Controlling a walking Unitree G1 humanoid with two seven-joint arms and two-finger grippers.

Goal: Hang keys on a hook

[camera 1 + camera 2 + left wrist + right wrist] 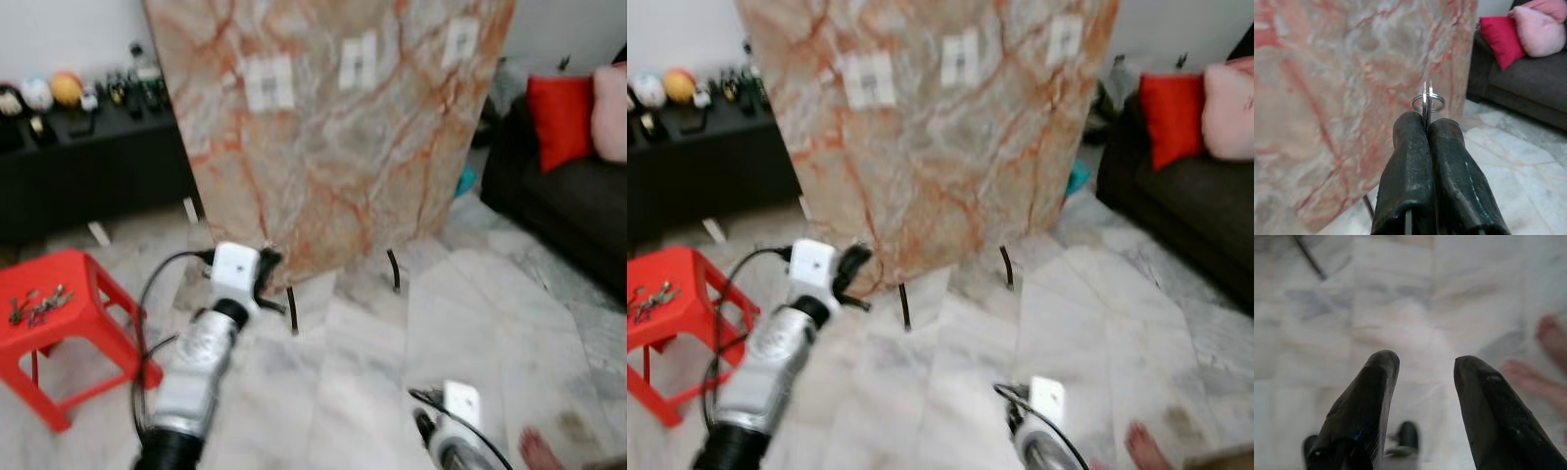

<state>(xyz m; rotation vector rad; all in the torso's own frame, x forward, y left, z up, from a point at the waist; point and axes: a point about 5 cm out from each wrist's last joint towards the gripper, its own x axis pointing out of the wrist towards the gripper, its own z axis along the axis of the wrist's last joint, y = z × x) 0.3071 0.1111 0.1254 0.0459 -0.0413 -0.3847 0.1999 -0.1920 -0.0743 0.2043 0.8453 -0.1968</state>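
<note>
My left gripper (1426,122) is shut on a silver key ring (1428,102) that sticks up between its fingertips. In the eye views the left gripper (266,264) is raised in front of the lower left part of a tall marble-patterned board (333,147). Three white hooks (267,81) (359,61) (460,41) are fixed in a row near the board's top, well above the gripper. More keys (34,305) lie on a red stool (69,284) at the left. My right gripper (1422,364) hangs low and open over the floor, holding nothing.
The board stands on thin black legs (394,269) on a pale marble floor. A black cabinet (88,166) with small items is at the back left. On the right is a dark sofa (568,206) with a red cushion (560,117). A person's bare foot (539,450) is close to my right arm.
</note>
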